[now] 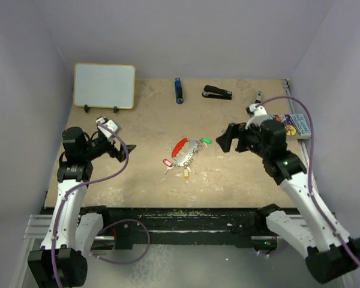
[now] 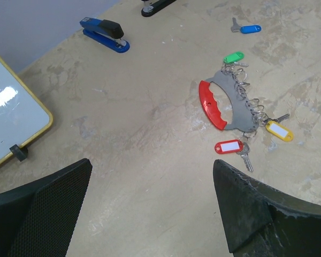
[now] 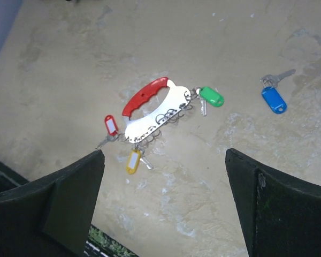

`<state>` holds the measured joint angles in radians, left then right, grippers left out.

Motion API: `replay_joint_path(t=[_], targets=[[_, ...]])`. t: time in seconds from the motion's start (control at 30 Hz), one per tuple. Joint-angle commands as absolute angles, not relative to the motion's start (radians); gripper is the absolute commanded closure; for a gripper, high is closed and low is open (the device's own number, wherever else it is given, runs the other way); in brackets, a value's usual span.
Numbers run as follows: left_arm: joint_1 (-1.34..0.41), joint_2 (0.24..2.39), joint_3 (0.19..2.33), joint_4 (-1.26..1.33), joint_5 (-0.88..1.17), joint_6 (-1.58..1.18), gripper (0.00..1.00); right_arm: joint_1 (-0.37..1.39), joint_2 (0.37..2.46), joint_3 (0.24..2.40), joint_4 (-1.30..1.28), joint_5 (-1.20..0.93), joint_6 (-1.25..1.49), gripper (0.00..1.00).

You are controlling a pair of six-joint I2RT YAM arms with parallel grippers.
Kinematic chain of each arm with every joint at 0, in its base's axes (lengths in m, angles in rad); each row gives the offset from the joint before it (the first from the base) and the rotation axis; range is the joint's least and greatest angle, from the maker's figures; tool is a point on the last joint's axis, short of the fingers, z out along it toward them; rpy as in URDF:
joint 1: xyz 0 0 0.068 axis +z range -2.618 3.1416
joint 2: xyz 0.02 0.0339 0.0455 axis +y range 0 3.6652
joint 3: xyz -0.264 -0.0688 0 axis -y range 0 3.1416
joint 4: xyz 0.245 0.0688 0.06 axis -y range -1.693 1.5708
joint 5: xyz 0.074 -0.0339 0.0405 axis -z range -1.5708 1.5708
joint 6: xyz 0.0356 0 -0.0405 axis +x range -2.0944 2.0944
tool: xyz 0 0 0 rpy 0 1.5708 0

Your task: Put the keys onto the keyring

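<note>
The keyring, a red crescent grip on a silvery plate with a row of rings, lies flat at the table's middle. Keys with a green tag, a red tag and a yellow tag lie at its rings, seemingly joined to them. A blue-tagged key lies alone to its right, apart from the ring; it also shows in the left wrist view. My left gripper is open and empty, left of the keyring. My right gripper is open and empty, just right of it.
A small whiteboard stands at the back left. A blue-and-black stapler and a black stapler lie along the back edge. A colourful book lies at the right edge.
</note>
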<state>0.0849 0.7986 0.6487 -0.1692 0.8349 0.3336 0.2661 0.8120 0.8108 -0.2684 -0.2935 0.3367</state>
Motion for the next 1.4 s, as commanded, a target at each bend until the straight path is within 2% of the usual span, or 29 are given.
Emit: replay_joint_path(t=[0.0, 0.17, 0.47, 0.53, 0.7, 0.8, 0.93, 1.07, 1.13, 1.23, 1.37], targets=[[0.09, 0.798, 0.691, -0.133, 0.873, 0.351, 0.02, 0.468, 0.981, 0.988, -0.298, 0.192, 0.297, 0.0], [0.089, 0.803, 0.69, -0.137, 0.86, 0.353, 0.02, 0.732, 1.159, 1.124, -0.296, 0.572, 0.216, 0.0], [0.09, 0.81, 0.696, -0.143, 0.853, 0.35, 0.02, 0.865, 1.377, 1.222, -0.179, 0.793, 0.197, 0.0], [0.09, 0.811, 0.695, -0.139, 0.851, 0.346, 0.02, 0.865, 1.408, 1.218, -0.163, 0.815, 0.265, 0.0], [0.091, 0.81, 0.703, -0.134, 0.855, 0.327, 0.02, 0.853, 1.431, 1.19, -0.067, 0.64, 0.301, 0.0], [0.091, 0.81, 0.716, -0.136, 0.85, 0.325, 0.02, 0.866, 1.426, 1.172, 0.017, 0.726, 0.171, 0.0], [0.09, 0.811, 0.727, -0.14, 0.854, 0.327, 0.02, 0.867, 1.426, 1.175, -0.05, 0.767, 0.087, 0.0], [0.091, 0.812, 0.723, -0.132, 0.859, 0.328, 0.02, 0.867, 1.381, 1.127, -0.15, 0.685, 0.127, 0.01], [0.091, 0.811, 0.716, -0.133, 0.863, 0.331, 0.02, 0.867, 1.358, 1.087, -0.184, 0.609, 0.165, 0.05], [0.091, 0.804, 0.699, -0.144, 0.866, 0.342, 0.02, 0.868, 1.337, 1.041, -0.233, 0.501, 0.2, 0.2], [0.09, 0.797, 0.678, -0.155, 0.88, 0.359, 0.02, 0.87, 1.335, 0.977, -0.262, 0.44, 0.213, 0.29]])
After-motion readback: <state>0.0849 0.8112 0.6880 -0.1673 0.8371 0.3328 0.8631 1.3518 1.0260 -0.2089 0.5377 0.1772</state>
